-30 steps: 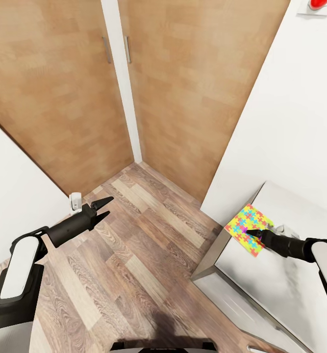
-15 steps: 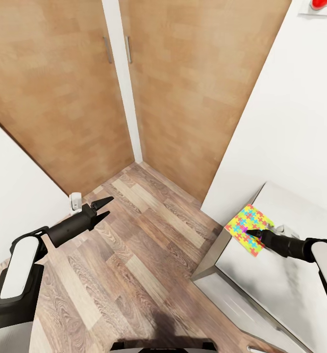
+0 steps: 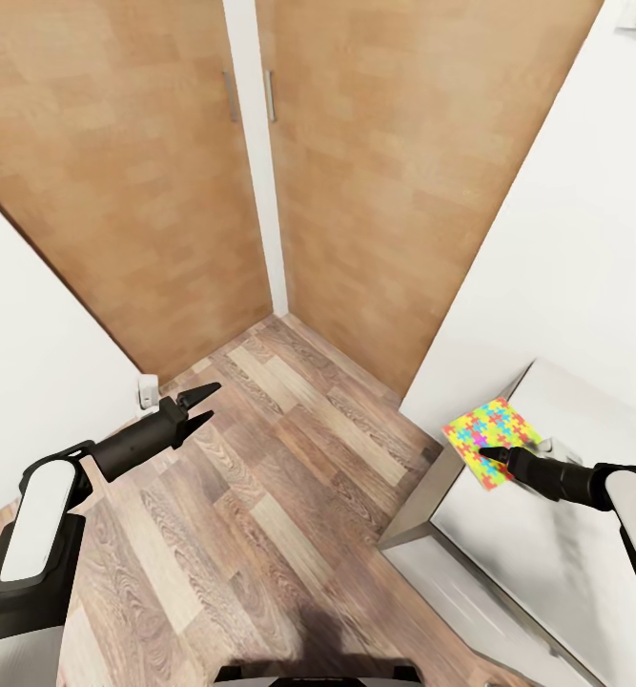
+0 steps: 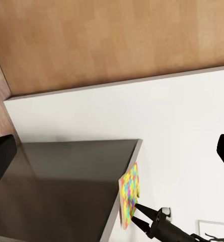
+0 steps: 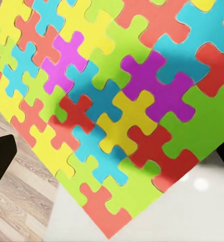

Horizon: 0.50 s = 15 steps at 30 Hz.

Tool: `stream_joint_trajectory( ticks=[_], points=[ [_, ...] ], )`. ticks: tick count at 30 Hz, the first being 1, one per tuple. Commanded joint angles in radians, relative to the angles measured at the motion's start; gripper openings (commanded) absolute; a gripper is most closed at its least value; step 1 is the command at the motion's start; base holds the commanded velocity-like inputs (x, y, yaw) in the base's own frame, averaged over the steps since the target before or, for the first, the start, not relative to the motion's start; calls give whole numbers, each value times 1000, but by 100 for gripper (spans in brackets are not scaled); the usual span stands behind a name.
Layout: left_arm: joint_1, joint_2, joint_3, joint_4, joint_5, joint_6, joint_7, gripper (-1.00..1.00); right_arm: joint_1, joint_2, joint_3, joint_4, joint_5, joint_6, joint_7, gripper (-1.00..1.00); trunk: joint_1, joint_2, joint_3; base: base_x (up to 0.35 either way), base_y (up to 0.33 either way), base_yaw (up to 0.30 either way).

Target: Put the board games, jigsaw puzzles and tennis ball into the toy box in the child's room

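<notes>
Right gripper (image 3: 489,451) poised over jigsaw puzzle (image 3: 490,434) at table (image 3: 546,563) corner, grip state unclear, perhaps touching. Left gripper (image 3: 203,403) spread open above floor (image 3: 260,496).

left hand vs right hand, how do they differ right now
The left hand hangs over the wood floor, fingers spread and empty. The right hand reaches over the table, its tip at the puzzle near the corner; whether it grips is unclear. Both are black and slim.
</notes>
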Motion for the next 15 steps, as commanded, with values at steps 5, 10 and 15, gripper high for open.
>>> stream_joint_trajectory(
  ticks=[5,10,15],
  points=[
    [-1,0,1,0,-7,5,-7,100,-1,0,-1,-1,-8,4,-7,100,1,-2,-1,0,0,24],
    [-1,0,1,0,-7,5,-7,100,-1,0,-1,-1,-8,4,-7,100,1,-2,-1,0,0,9],
    [-1,-1,1,0,-7,5,-6,100,0,0,-1,-1,-8,4,-7,100,1,-2,-1,0,0,4]
  ],
)
